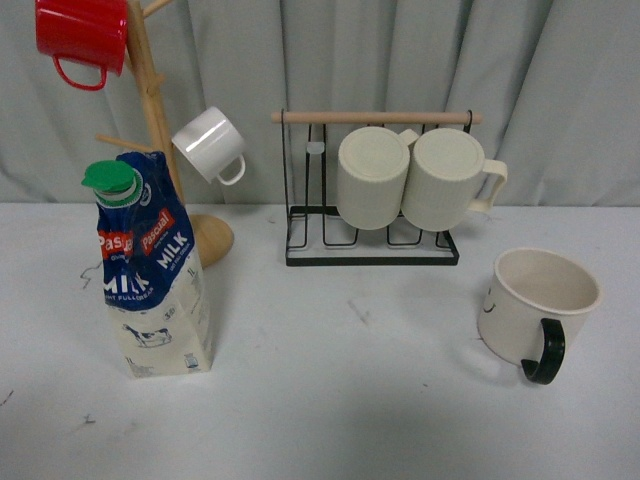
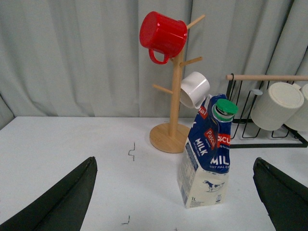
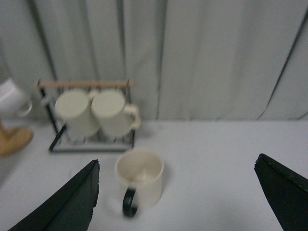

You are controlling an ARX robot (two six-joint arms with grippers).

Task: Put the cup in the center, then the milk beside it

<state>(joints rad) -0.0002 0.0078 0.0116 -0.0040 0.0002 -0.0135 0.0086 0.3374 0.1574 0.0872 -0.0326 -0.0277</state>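
Carton (image 1: 155,290) reading "MILK" stands at 8 o'clock, cup (image 1: 535,305) at 4 o'clock. Left gripper (image 2: 174,161) and right gripper (image 3: 178,161): jaws wide apart.

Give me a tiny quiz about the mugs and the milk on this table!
1. True or false: in the front view, the cup stands upright to the right of the milk.
2. The top mug on the wooden tree is: A) red B) blue C) green.
3. Fill in: the milk's round cap is ____.
Key: 1 true; 2 A; 3 green.
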